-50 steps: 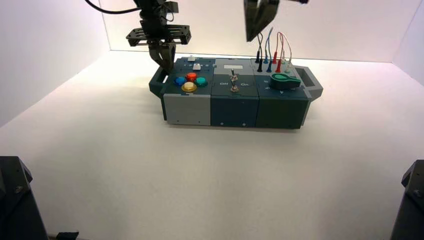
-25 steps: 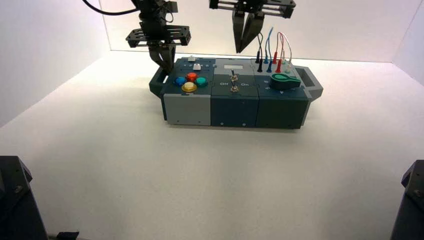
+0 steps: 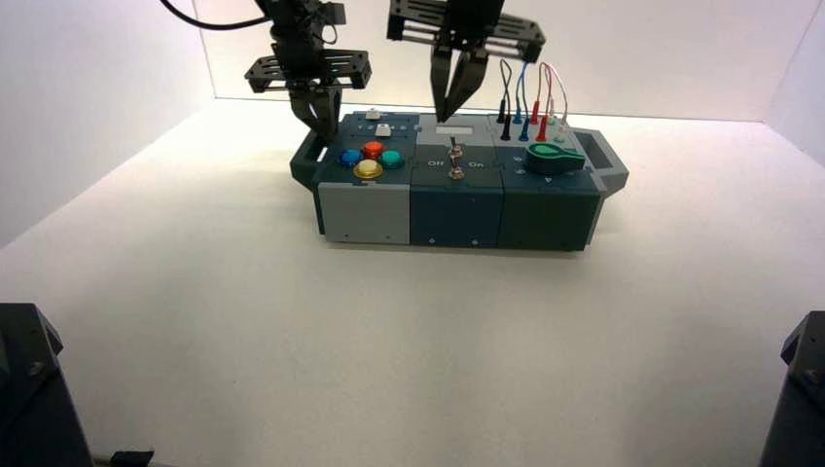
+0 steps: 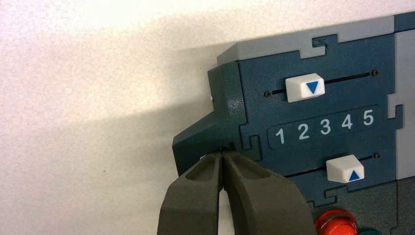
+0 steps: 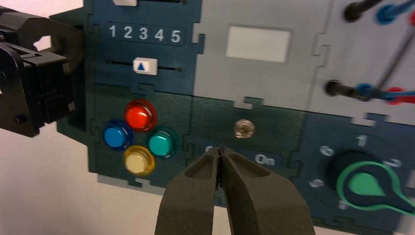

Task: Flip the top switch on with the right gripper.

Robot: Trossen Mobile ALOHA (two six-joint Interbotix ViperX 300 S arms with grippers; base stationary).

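The top switch is a small silver toggle in the box's dark middle panel, above its twin. My right gripper hangs shut above the grey panel just behind the switches, holding nothing. In the right wrist view the top switch shows from above, apart from the right gripper, whose shut tips lie over the lettering to the side of "On". The fingers hide the lower toggle there. My left gripper is shut at the box's left handle.
Orange, blue, teal and yellow buttons sit on the box's left part, behind them two white sliders with numbers 1 to 5. A green knob and plugged wires occupy the right part.
My right gripper has swung left and come down from the top of the view to just above the box behind the switches. The left arm has not moved.
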